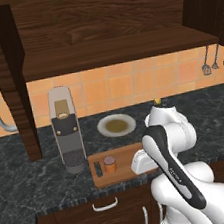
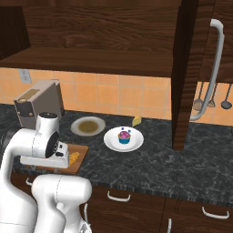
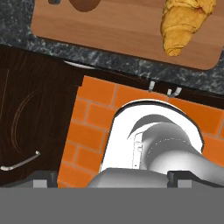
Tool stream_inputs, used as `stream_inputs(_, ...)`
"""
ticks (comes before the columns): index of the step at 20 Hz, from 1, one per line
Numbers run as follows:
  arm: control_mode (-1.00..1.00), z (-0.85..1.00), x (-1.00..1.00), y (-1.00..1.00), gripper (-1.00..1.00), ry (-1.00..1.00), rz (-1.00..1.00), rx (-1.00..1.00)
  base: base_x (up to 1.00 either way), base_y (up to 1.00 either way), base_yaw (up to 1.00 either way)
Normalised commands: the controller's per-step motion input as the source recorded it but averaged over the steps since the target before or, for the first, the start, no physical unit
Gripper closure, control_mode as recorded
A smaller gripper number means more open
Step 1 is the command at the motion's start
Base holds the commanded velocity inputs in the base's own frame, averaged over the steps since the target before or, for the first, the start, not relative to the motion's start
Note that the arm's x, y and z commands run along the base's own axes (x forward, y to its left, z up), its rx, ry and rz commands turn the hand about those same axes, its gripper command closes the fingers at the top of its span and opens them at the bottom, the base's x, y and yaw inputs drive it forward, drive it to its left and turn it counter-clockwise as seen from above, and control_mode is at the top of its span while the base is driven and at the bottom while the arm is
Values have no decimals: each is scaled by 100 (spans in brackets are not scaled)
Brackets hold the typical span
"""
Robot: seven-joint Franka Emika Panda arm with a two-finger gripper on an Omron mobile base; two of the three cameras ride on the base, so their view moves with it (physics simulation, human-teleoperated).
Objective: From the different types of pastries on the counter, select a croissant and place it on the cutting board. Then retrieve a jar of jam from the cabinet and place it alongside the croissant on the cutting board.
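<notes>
While the golden-yellow croissant [image 3: 183,24] and orange-brown jam jar [image 1: 110,164] lie on the brown wooden cutting board [image 3: 118,30], the gripper [image 3: 112,175] hangs above, jaws wide and empty.

A wooden cutting board [image 3: 118,30] is lying across the top, resting on a dark marbled worktop [image 3: 131,65]. A golden croissant [image 3: 181,24] is sitting on the board near its right end. An orange-brown jar [image 3: 85,4] is showing on the board's upper left edge. Below the board, dark wood drawers [image 3: 35,118] and an orange brick floor [image 3: 92,127] are showing.
</notes>
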Motion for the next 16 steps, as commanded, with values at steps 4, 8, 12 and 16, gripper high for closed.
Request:
stream_inputs(4, -100, 0, 0, 0, -100, 0, 0, 0, 0, 0, 0)
stream_inputs(8, -100, 0, 0, 0, -100, 0, 0, 0, 0, 0, 0)
stream_inputs(12, -100, 0, 0, 0, -100, 0, 0, 0, 0, 0, 0)
stream_inputs(16, -100, 0, 0, 0, -100, 0, 0, 0, 0, 0, 0)
